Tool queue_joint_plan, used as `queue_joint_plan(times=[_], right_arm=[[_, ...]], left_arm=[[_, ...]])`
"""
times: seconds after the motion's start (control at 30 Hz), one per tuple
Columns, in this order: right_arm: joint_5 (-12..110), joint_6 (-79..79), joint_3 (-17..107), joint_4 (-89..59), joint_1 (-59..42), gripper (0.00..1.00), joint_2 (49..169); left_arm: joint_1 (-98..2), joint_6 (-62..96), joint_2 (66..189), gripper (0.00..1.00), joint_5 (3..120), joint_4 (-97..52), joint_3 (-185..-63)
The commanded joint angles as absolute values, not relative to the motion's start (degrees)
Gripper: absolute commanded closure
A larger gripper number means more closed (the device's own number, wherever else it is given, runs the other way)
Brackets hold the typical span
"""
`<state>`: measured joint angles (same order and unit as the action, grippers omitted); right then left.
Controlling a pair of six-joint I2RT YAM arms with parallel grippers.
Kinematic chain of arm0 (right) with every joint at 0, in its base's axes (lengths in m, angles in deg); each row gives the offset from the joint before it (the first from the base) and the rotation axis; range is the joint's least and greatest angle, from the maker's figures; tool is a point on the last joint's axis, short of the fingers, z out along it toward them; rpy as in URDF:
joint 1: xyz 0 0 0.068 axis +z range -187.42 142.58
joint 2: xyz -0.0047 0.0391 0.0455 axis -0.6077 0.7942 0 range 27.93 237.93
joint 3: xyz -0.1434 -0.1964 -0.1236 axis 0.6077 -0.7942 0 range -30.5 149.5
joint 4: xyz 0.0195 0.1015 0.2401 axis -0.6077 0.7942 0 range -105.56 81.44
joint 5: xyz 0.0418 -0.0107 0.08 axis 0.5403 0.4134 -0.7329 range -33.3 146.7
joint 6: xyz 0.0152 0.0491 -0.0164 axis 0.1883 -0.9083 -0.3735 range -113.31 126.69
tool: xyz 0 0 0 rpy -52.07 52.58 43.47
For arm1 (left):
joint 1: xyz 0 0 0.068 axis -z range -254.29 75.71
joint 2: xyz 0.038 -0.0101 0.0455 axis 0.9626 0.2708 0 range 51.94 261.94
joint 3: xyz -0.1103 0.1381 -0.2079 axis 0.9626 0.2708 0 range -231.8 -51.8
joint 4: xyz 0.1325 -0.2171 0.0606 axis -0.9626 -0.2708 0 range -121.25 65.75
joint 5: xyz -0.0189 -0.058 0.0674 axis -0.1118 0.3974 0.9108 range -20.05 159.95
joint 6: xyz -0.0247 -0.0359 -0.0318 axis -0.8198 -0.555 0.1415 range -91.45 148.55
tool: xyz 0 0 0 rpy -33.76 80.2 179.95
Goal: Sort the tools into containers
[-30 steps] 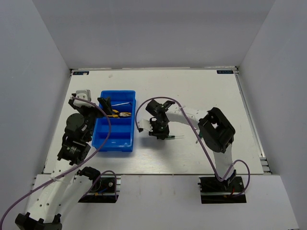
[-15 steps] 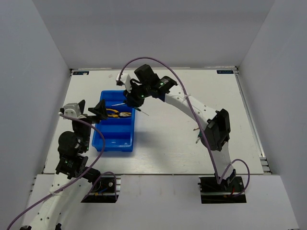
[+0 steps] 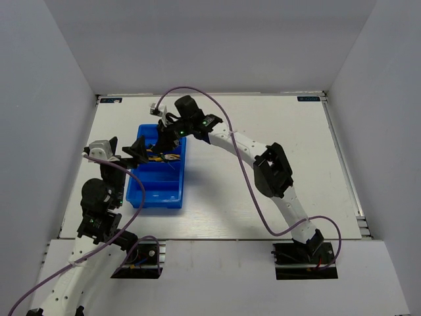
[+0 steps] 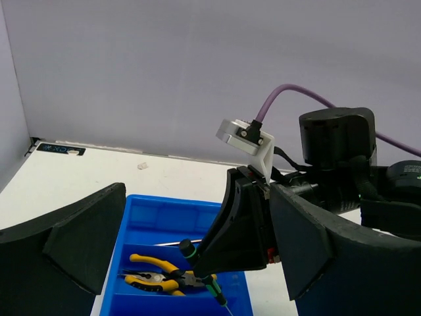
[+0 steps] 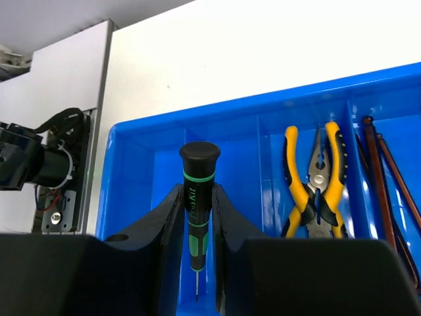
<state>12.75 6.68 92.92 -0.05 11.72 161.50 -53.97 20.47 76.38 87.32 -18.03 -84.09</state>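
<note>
Placement of a small green-and-black-handled screwdriver (image 5: 199, 158) over the rectangular bright blue plastic bin (image 3: 158, 195), which sits toward 9 o'clock on the white table (image 3: 276, 131). The right claw (image 5: 197, 191) is closed narrowly on the handle. It holds the tool upright, cap up and tip down, apparently so that it can drop cleanly between the cross ribs into an unfilled compartment. In the right wrist view, yellow-handled pliers (image 5: 316, 191) already lie flat in the compartment at 3 o'clock of the screwdriver. Thin dark rods (image 5: 373, 171), probably hex keys, lie in the next compartment at 3 o'clock. This grouping suggests one kind of tool per compartment.

The left claw (image 3: 136, 151) is spread wide and holds nothing. It hovers at the bin's 9 o'clock wall and faces the right claw, probably parked there out of the delivery path.

Lettering: small pale print runs along the black band of the screwdriver handle but is too small to read. A dark label (image 4: 59, 149) on the table's far corner carries white characters that are also illegible. No brand name can be made out on the bin or the pliers.
</note>
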Motion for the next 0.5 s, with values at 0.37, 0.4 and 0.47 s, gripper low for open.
queue_joint_plan(times=[0.37,0.4,0.47], right_arm=[[13.7,17.4,90.4,-1.6,12.8,1.0,164.1],[13.7,18.0,90.4,-1.6,13.0,1.0,164.2],[13.8,20.2,90.5,-1.8,12.9,1.0,164.9]], left_arm=[[-54.9,20.2,76.5,0.0,84.5,-17.7,-84.3],[-54.9,20.2,76.5,0.0,84.5,-17.7,-84.3],[-54.9,20.2,76.5,0.0,84.5,-17.7,-84.3]])
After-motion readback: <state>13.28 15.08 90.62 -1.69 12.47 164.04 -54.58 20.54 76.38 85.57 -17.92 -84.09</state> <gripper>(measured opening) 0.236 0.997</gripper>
